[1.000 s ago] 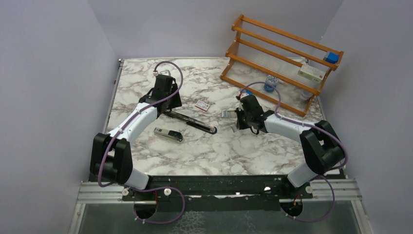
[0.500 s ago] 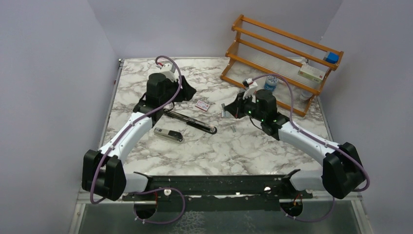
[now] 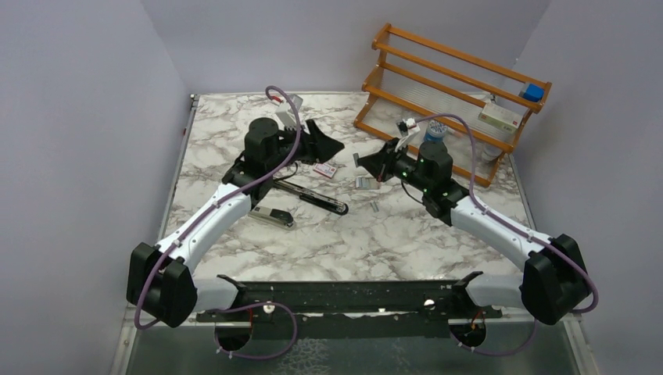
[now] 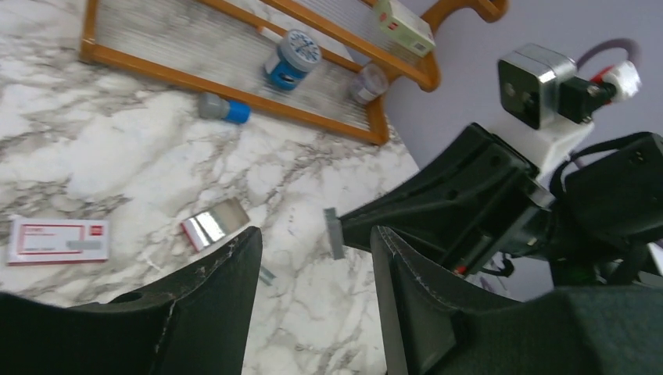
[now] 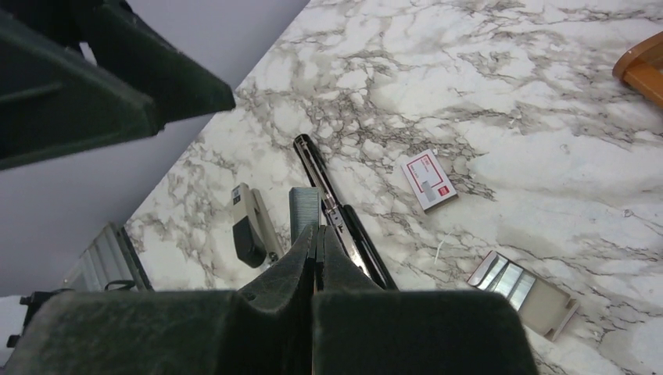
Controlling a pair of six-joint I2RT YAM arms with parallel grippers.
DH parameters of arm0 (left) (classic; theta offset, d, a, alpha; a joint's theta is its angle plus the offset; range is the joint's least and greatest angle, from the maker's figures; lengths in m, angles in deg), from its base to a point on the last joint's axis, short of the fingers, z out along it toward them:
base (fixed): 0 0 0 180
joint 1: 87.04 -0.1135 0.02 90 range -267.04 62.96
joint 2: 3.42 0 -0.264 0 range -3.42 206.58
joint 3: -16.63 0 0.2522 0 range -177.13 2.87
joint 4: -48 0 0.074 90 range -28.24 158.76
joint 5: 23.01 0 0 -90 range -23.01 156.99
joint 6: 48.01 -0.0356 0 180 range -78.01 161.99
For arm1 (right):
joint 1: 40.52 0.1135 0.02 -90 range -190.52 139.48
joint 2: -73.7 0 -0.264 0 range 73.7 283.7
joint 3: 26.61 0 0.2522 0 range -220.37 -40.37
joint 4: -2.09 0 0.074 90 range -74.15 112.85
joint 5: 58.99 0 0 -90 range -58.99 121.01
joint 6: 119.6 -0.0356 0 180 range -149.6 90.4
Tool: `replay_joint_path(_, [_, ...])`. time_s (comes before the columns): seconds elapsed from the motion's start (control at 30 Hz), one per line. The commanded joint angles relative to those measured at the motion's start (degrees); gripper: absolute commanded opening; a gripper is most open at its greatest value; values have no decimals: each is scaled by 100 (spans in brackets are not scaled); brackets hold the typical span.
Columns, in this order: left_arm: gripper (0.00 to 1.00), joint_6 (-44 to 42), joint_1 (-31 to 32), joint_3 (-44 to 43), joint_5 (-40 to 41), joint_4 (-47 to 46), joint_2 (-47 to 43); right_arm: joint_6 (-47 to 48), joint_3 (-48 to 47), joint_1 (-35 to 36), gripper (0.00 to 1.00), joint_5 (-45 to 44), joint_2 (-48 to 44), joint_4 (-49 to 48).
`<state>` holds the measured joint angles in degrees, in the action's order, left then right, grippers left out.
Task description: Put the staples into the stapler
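My left gripper (image 4: 313, 246) hangs open and empty over the table (image 3: 438, 234). The stapler (image 3: 309, 195) lies opened out flat near it, with the red box (image 3: 325, 169) close by. My right gripper (image 5: 317, 233) pinches a staple strip (image 5: 304, 209). I think I should hand the strip over to my left gripper and keep it steady.

White marble table top (image 3: 328, 242) with grey veins, spread out under the left gripper (image 3: 331, 146) and the right gripper (image 3: 364, 161). Plain pale purple walls (image 3: 78, 117) on three sides. Orange-brown wooden rack (image 3: 414, 94) with shelves, just behind the right gripper and off to its right. Soft, even light. Grey metal rail (image 3: 156, 308) along the near table edge.
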<state>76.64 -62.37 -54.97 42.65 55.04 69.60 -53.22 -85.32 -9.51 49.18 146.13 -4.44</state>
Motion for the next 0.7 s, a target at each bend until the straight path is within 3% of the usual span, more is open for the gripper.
replay_joint_path(0.0, [55, 728, 482, -42, 327, -511, -4, -230, -279, -15, 1, -280, -82, -207])
replay_joint_path(0.57, [45, 623, 968, -292, 801, -187, 426, -587, -233, -15, 1, -57, -211, -429])
replay_joint_path(0.67, [37, 560, 974, -381, 678, -166, 543, -592, -232, -15, 1, -2, -194, -440])
